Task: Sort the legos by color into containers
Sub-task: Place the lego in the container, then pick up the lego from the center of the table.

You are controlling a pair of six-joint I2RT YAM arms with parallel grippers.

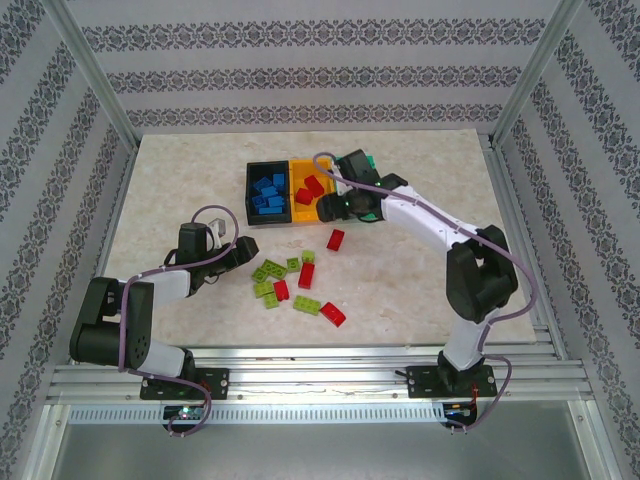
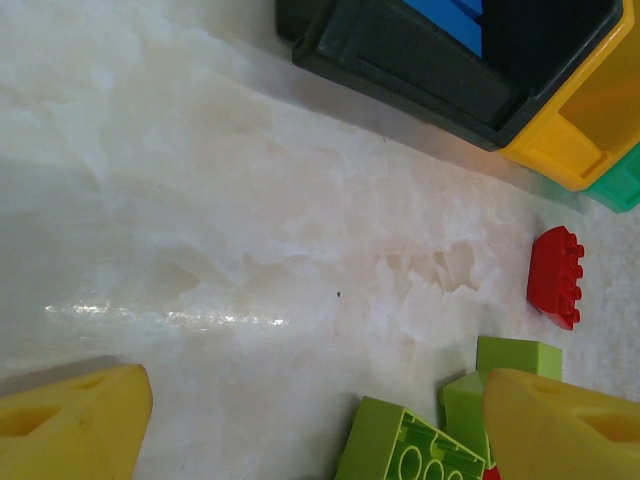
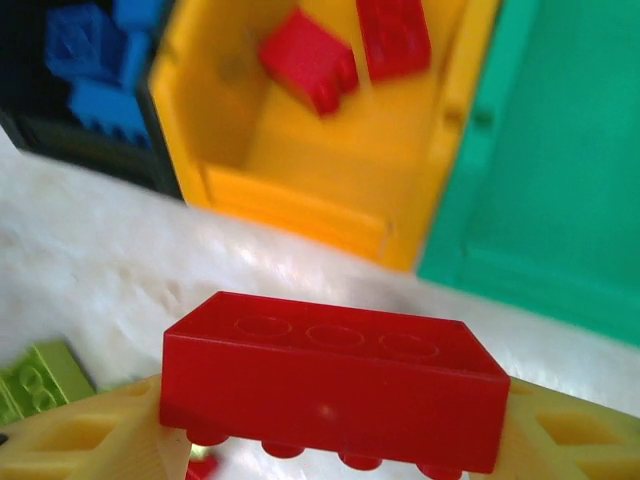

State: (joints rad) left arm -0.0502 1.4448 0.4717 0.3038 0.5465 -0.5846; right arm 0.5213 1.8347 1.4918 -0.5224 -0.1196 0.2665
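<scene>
Inside yellow bin (image 3: 300,205): two red bricks (image 3: 308,60); right tool (image 3: 330,438) holds third brick (image 3: 335,390).

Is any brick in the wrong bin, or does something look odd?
No brick is misplaced: the black bin holds only blue, the orange-yellow bin only red. One lime brick lies upside down, hollow side up.

The left arm is folded low, the left hand (image 1: 238,252) with its fingers spread wide. The right arm stretches forward, the right hand (image 1: 338,206) pinching a red brick (image 3: 330,385).
</scene>
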